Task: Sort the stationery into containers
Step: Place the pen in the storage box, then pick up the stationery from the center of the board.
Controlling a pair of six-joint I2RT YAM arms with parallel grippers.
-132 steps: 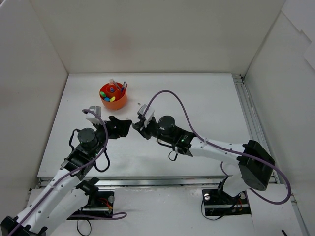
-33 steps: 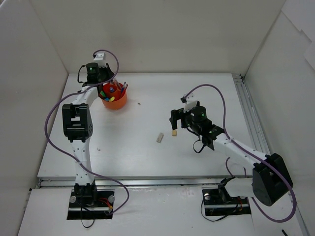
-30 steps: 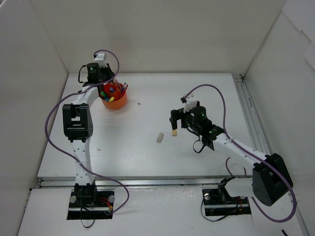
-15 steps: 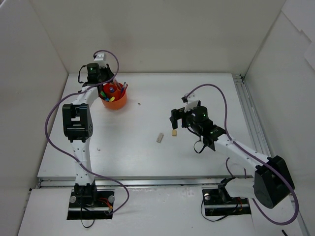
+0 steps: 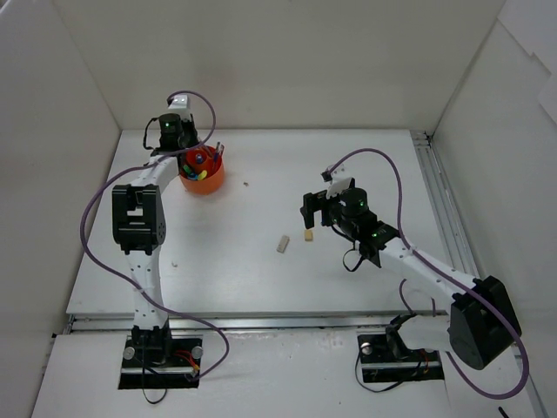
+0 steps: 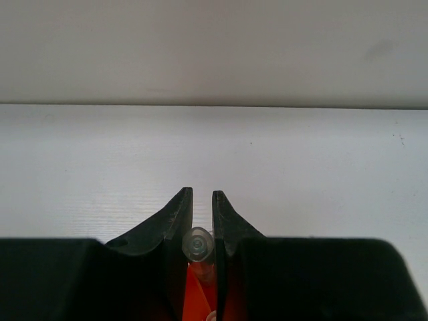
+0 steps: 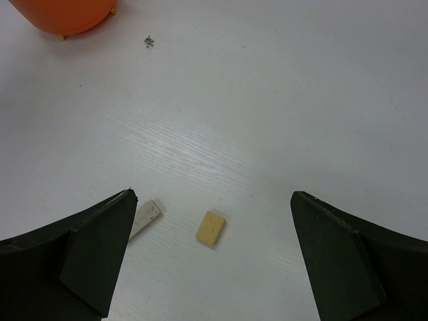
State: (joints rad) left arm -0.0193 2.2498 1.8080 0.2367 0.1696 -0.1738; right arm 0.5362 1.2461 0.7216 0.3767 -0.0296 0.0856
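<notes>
The orange round container (image 5: pixel 202 172) stands at the back left, with several pens and coloured caps inside. My left gripper (image 5: pixel 186 148) reaches over its rim. In the left wrist view the left gripper (image 6: pixel 202 195) is shut on the end of a clear tube (image 6: pixel 197 244), with orange plastic right below. Two erasers lie mid-table, a yellowish one (image 5: pixel 308 234) and a pale one (image 5: pixel 283 244). My right gripper (image 5: pixel 311 211) hovers above them, open and holding nothing. The right wrist view shows the right gripper (image 7: pixel 212 195) framing the yellowish eraser (image 7: pixel 210 228), with the pale eraser (image 7: pixel 144 219) by the left finger.
A tiny dark speck (image 5: pixel 245 184) lies right of the container, and it shows as a speck (image 7: pixel 148 41) in the right wrist view. White walls enclose the table on three sides. A metal rail (image 5: pixel 439 209) runs along the right edge.
The left wrist has moved far back to the container. The right arm has moved, its jaws now wide above the erasers.
</notes>
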